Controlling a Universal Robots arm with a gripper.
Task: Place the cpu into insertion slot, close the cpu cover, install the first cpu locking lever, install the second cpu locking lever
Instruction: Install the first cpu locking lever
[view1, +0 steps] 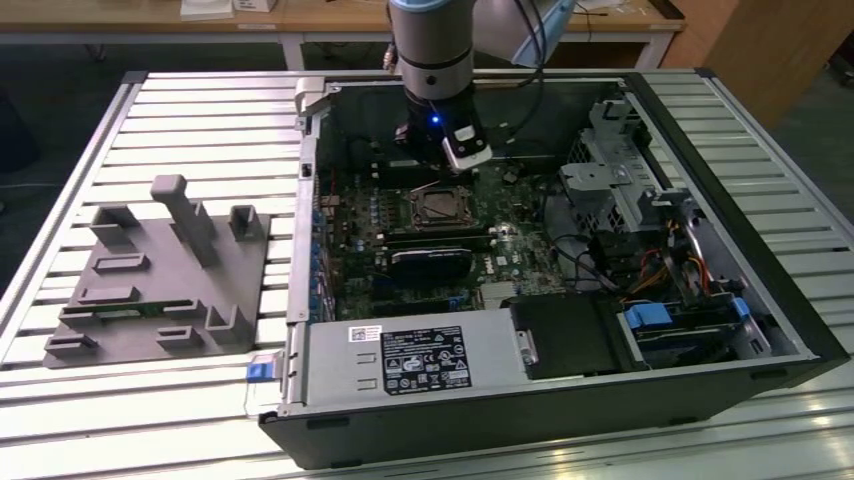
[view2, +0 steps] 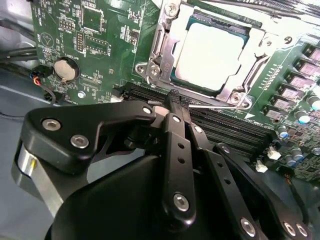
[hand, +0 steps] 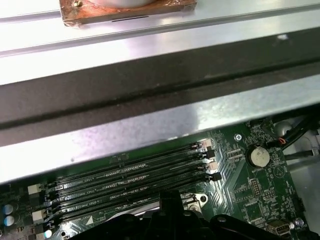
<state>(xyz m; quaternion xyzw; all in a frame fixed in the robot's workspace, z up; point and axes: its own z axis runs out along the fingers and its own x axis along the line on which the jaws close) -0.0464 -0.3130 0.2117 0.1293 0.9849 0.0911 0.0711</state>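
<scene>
Lever (view2: 210, 105) beside the cpu (view2: 212, 52) looks thin, springy and slick, so press it near its free end; your gripper (view2: 173, 98) is clenched shut just beside it.

Arm (view1: 434, 50) here: silver-grey tube, blue light (view1: 435, 122) glowing | white wrist camera (view1: 467, 152) | gripper (view2: 172, 100): matte black linkages, silver screws

Exterior view overlooks case (view1: 534, 412); both wrist views close, sharing memory slots (hand: 127, 179)
</scene>
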